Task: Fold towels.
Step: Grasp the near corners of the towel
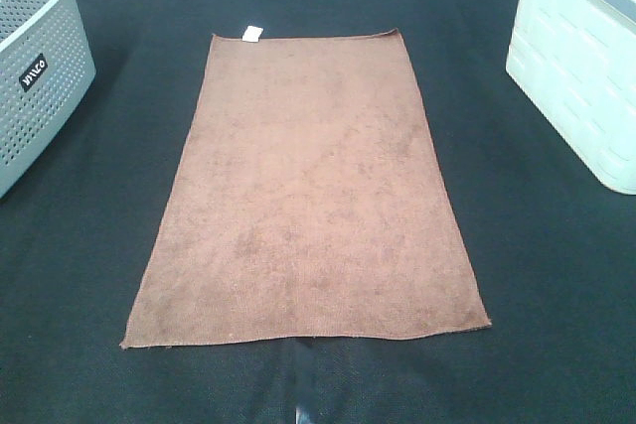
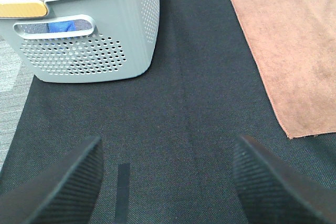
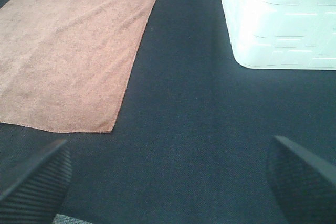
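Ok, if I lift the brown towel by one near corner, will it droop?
Likely yes: the towel lies thin and flat, so a lifted corner should drape and trail. It probably weighs little for its area. Pushed, it may bunch rather than slide on the textured black mat.

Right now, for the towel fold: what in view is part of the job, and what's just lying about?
Job: brown towel, spread flat; left gripper and right gripper, both open, empty.
Lying about: grey perforated basket; white bin.
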